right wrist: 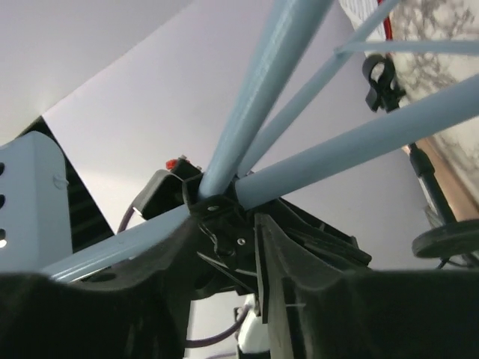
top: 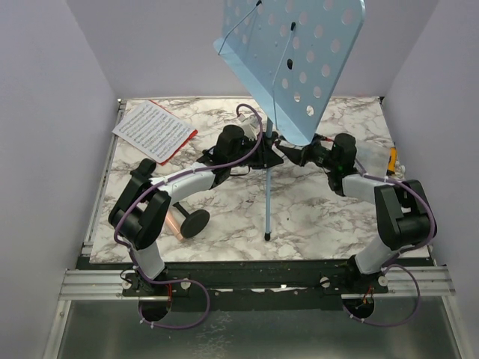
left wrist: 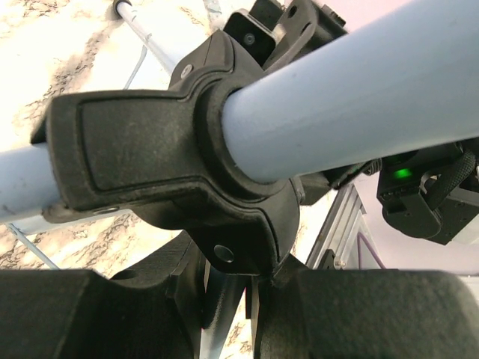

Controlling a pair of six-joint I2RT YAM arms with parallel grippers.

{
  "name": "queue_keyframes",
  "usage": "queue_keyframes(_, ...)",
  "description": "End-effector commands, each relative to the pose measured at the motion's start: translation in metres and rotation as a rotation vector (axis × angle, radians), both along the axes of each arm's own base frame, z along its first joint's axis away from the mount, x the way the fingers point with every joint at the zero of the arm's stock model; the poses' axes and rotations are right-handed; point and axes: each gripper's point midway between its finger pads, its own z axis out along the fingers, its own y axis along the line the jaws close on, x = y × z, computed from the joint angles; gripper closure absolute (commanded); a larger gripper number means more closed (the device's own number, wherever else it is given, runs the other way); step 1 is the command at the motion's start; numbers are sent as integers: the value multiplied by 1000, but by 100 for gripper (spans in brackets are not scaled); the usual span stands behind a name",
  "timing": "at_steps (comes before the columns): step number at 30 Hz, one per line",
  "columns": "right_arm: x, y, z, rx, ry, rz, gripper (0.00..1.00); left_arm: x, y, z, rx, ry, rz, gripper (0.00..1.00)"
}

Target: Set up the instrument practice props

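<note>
- music stand [top: 299, 60]: middle of the table [top: 322, 217]. The perforated blue desk is up high at the far side, and one thin leg comes down toward the near edge.
- Can't tell if that leg tip is on the marble or just off it.
- black hub [top: 273, 155] where the legs join the pole: both my grippers meet here.
- left gripper [top: 257, 153]: clamped on the hub from the left. In the left wrist view my fingers [left wrist: 90, 314] squeeze its lower part, with the blue tube running across just above.
- left arm [top: 142, 213]: elbow bent at near left, forearm reaching far-right to the hub.
- right gripper [top: 301, 155]: jaws sit either side of the leg joint. In the right wrist view my fingers [right wrist: 352, 307] are close to it, but I can't tell whether they press or are let go.
- right arm [top: 404, 213]: elbow at near right, forearm reaching far-left to the hub.
- sheet music [top: 152, 129]: flat at far left on the red sheet [top: 182, 147], of which only the edges show.
- microphone [top: 177, 223]: lying down at near left, partly hidden under my left elbow.
- small object [top: 392, 157]: far right, behind my right arm, too small to identify.
- Both wrist views are crowded and the desk is cut off.
</note>
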Motion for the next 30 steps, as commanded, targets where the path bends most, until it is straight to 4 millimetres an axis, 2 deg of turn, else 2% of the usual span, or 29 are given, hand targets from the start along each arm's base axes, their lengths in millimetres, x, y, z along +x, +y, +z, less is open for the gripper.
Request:
queue_keyframes(1,11,-25,2,-120,-129,-109,46,-16,5,-11,-1,161,-6,100)
queue_keyframes(2,9,-28,0,-164,-148,-112,35,-16,5,-10,-2,161,-7,100)
queue_keyframes(4,2,-32,-6,-240,-183,-102,21,-15,6,-11,4,156,3,100)
queue_keyframes(7,-10,-41,-9,-368,-325,-98,13,-16,5,-11,-2,167,-7,100)
queue_keyframes(12,-24,-46,10,-681,-730,-16,12,-15,5,-10,-2,160,-2,100)
queue_keyframes(16,-16,-74,15,-999,-909,-83,9,-15,7,-6,-5,148,3,100)
queue_keyframes(19,-17,-82,24,-1154,-1108,-73,7,-14,8,-6,3,139,9,100)
queue_keyframes(25,-38,-72,46,-1257,-1584,-55,5,-15,8,-8,4,145,9,100)
queue_keyframes(28,-39,-66,52,-1307,-1755,-30,4,-16,7,-7,-1,147,4,100)
queue_keyframes(30,-38,-59,49,-1345,-1845,24,9,-15,8,-7,2,143,11,100)
